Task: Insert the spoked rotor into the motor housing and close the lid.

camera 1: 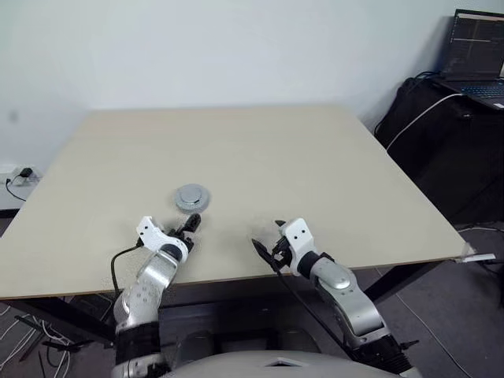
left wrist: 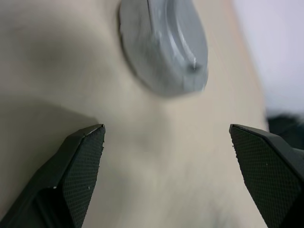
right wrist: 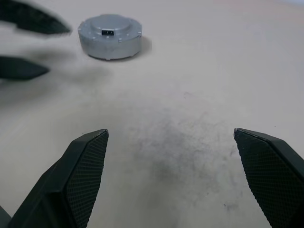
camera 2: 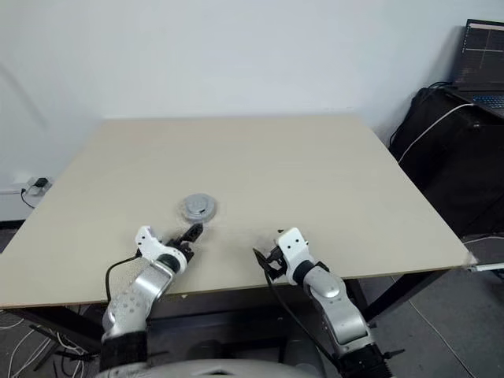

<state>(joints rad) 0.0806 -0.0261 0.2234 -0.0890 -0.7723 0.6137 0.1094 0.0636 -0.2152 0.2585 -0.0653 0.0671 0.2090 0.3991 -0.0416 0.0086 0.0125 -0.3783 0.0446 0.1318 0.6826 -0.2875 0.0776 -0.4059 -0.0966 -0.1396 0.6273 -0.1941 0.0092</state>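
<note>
The motor housing, with its lid (camera 1: pixel 191 197) closed on top, is a small round grey disc lying flat on the beige table (camera 1: pixel 315 173), smooth face with the raised middle upward. The right wrist view shows its grey side wall (right wrist: pixel 109 35) with a small slot. The spoked rotor is hidden. My left gripper (camera 1: pixel 191 224) hovers just in front of the housing, a short gap away, open and empty; the housing (left wrist: pixel 166 47) lies beyond its fingertips. My right gripper (camera 1: pixel 268 234) is open and empty near the table's front edge, to the right of the housing.
The table's front edge runs just under both wrists. A laptop (camera 1: pixel 480 55) stands on dark bags and cables (camera 1: pixel 441 150) at the far right. A wall socket with a plug (camera 1: pixel 24 173) sits low on the left.
</note>
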